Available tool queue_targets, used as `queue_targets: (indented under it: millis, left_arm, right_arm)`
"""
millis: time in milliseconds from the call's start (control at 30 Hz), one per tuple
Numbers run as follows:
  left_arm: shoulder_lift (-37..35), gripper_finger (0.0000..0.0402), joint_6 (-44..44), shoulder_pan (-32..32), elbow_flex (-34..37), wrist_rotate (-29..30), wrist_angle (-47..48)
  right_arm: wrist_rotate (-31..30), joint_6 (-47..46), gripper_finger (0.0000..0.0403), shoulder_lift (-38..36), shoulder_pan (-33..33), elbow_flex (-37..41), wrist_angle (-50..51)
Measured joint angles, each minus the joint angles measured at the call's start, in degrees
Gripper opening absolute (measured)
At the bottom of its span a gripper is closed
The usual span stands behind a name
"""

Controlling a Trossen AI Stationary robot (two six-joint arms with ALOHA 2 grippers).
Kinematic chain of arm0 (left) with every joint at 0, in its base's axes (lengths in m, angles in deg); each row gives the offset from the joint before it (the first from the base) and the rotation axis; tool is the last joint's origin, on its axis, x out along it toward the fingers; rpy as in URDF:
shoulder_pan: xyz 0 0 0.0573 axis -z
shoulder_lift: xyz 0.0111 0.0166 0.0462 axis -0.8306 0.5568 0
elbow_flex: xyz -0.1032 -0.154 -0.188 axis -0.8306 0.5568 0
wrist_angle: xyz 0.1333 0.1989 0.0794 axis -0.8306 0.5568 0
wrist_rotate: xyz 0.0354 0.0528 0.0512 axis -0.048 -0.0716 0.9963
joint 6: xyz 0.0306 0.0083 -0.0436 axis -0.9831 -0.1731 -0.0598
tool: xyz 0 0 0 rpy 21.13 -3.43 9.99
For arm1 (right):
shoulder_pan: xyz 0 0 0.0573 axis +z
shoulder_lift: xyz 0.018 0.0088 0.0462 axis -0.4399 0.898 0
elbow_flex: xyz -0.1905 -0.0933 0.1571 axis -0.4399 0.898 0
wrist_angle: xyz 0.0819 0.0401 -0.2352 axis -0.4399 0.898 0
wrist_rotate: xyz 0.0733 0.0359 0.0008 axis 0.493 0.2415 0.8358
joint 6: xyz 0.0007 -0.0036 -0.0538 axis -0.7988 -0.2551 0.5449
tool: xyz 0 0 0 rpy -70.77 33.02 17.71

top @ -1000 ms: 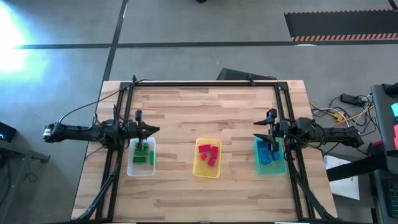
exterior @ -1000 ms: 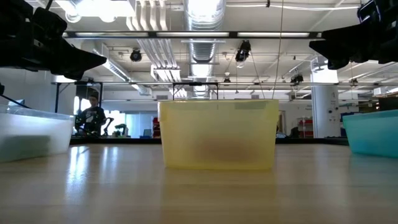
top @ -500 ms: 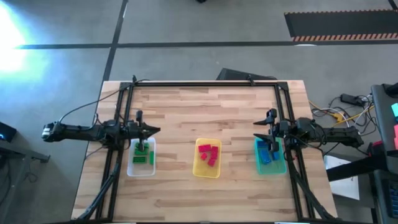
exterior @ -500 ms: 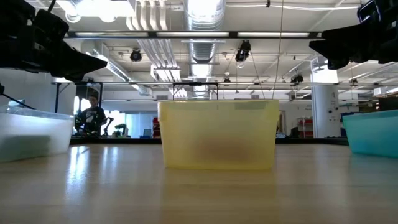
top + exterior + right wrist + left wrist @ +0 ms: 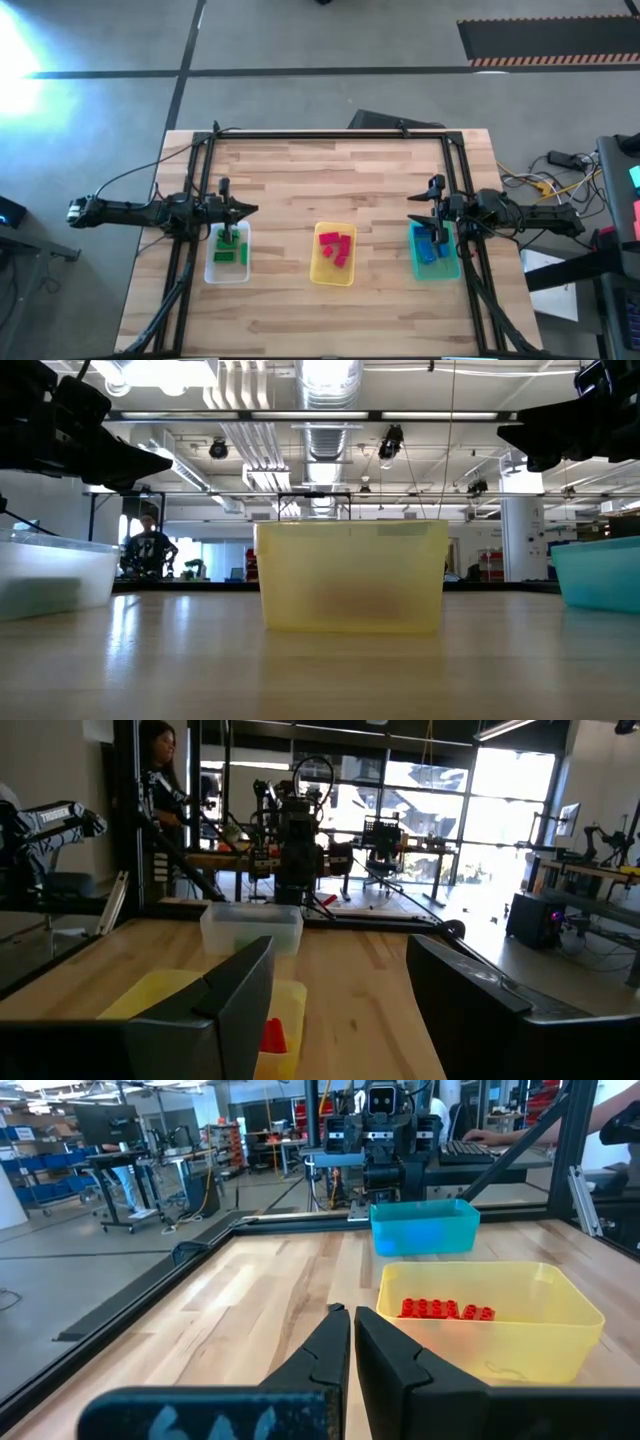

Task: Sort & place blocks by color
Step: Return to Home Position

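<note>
Green blocks [image 5: 230,245] lie in the clear tray [image 5: 227,270], red blocks [image 5: 336,247] in the yellow tray [image 5: 334,275], blue blocks [image 5: 432,248] in the teal tray [image 5: 437,268]. The three trays stand in a row across the table's middle. My left gripper [image 5: 250,209] hovers level above the far end of the clear tray, shut and holding nothing; its wrist view shows the fingertips [image 5: 352,1316] together. My right gripper [image 5: 412,209] hovers above the far end of the teal tray, open and holding nothing, its fingers [image 5: 340,965] wide apart. Both point toward the table's middle.
A black frame [image 5: 330,135] runs along the table's far edge and down both sides under the arms. Bare wood lies between the trays and toward the near and far edges. A person [image 5: 148,550] sits in the room far behind the table.
</note>
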Motion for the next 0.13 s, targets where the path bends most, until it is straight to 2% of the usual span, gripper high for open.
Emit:
queue_targets:
  millis: [133]
  left_arm:
    - [0.0,0.0004,0.0,0.0,0.0,0.0,0.0]
  right_arm:
    - [0.0,0.0,0.0219,0.0,0.0,0.0,0.0]
